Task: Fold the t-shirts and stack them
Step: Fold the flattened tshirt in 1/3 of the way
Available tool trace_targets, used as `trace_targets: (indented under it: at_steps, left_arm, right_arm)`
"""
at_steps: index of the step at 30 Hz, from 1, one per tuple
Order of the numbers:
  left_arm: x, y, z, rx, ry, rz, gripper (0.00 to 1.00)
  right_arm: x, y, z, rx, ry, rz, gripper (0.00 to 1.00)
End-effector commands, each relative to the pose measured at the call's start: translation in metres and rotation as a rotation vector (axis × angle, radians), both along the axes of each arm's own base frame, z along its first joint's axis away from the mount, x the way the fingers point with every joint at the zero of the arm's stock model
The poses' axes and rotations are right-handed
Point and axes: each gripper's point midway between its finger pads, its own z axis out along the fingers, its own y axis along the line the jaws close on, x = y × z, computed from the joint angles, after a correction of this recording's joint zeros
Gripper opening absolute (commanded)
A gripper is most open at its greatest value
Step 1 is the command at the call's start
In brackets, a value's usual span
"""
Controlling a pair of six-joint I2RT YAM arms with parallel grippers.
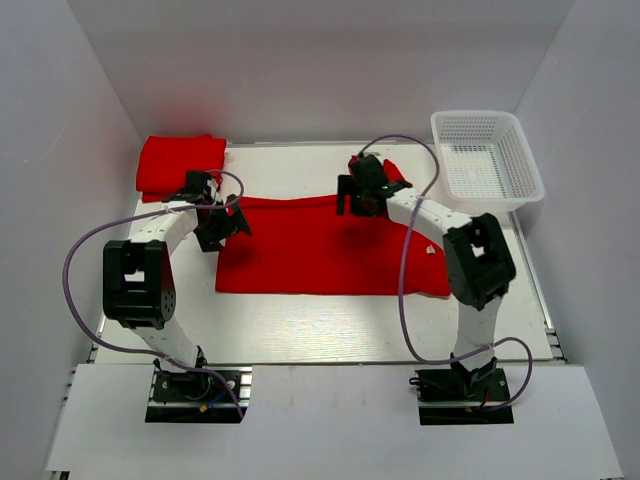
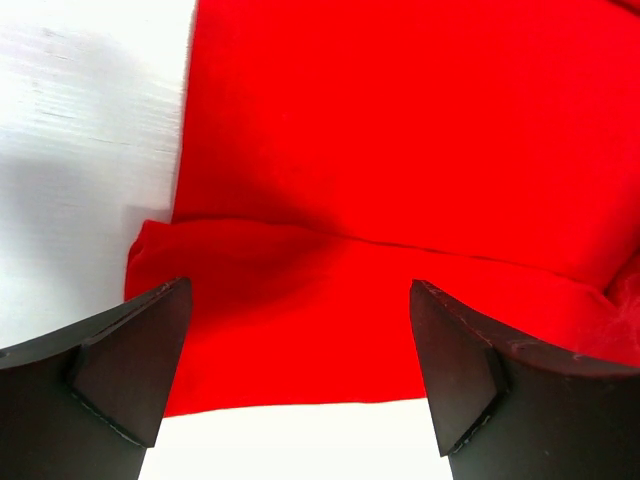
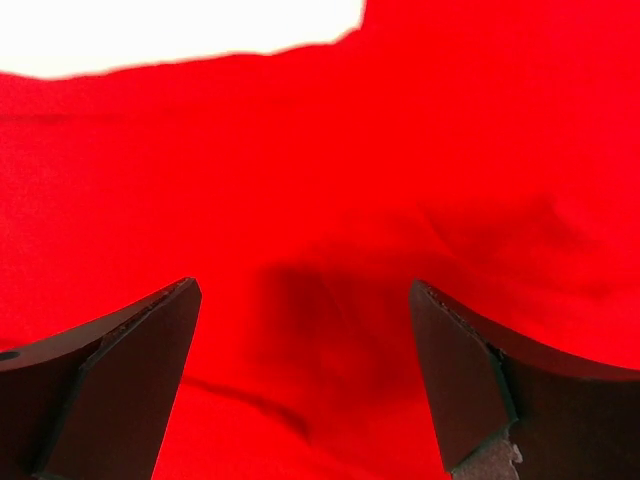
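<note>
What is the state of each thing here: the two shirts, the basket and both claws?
Middle shirt: partly folded, lying flat.
Corner shirt: folded.
Basket: upright, empty.
Left claw: open, holds nothing.
Right claw: open, holds nothing.

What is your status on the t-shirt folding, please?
Left hand open at left edge of the spread t-shirt. Right hand open above its far edge, holding nothing. Folded t-shirts stacked far left. Basket far right, not in the way.
</note>
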Motion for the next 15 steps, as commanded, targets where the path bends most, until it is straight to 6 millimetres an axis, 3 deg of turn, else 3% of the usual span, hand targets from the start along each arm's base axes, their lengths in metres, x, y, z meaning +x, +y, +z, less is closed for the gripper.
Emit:
trace_targets:
  at_steps: [1,2,7,12,13,15]
  left_arm:
    - [0.003,-0.010,0.003,-0.040,-0.015,-0.028,1.00]
    - [0.004,-0.012,0.002,-0.052,-0.022,-0.025,1.00]
    - [-0.010,-0.019,-0.014,-0.097,-0.003,-0.027,1.00]
    - [-0.051,-0.028,-0.041,-0.161,0.100,-0.038,1.00]
    - [-0.059,-0.028,-0.046,-0.161,0.122,-0.037,1.00]
    - [-0.072,-0.027,-0.047,-0.160,0.137,-0.035,1.00]
  right_arm:
    - [-0.029,-0.033,-0.003,0.024,0.051,-0.024,0.90]
    - [-0.032,-0.040,0.015,0.048,0.020,-0.038,0.90]
    - [-0.076,-0.079,-0.021,-0.001,0.114,-0.081,0.90]
    - [-0.128,-0.098,-0.054,-0.001,0.256,-0.071,0.90]
    - [-0.127,-0.095,-0.047,0.019,0.245,-0.069,0.90]
    - [-0.151,-0.101,-0.063,0.013,0.301,-0.061,0.90]
